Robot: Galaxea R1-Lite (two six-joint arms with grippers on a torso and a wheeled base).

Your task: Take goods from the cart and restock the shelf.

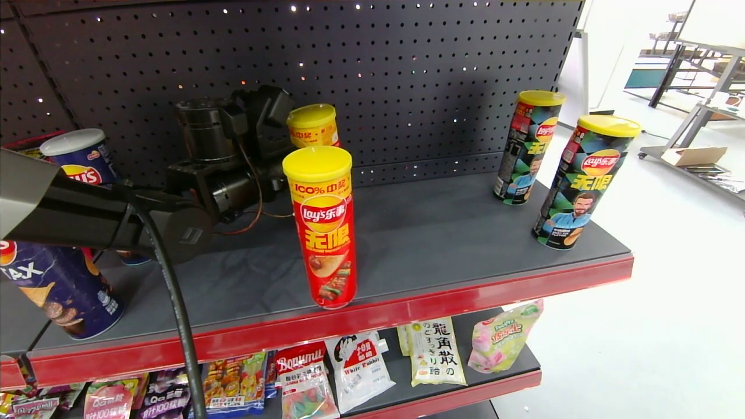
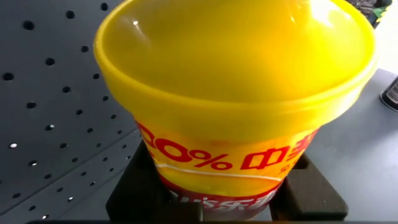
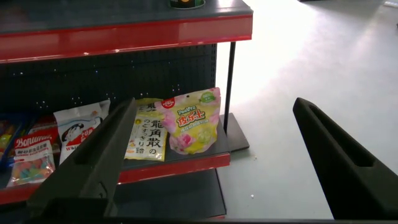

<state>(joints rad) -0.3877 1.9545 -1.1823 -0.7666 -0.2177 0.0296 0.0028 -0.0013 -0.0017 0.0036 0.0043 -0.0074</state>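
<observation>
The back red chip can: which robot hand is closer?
Left. The left gripper grips the back red can; the right gripper is open, down by the lower shelf's snack bags.

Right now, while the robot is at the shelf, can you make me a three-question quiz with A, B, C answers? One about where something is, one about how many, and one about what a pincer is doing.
1. Where is the red can that the left pincer grips?
A. Near the pegboard, behind the front red can
B. On the floor
C. Among the snack bags below

2. How many yellow lids are there on the top shelf?
A. Two
B. Four
C. Six

3. What is the right pincer doing?
A. Squeezing a bag
B. Gripping a can
C. Open, holding nothing

Answers:
1 A: the head view shows it by the pegboard, behind the front can.
2 B: both red cans and both dark cans wear one.
3 C: its jaws stand wide apart with nothing between them.
</observation>
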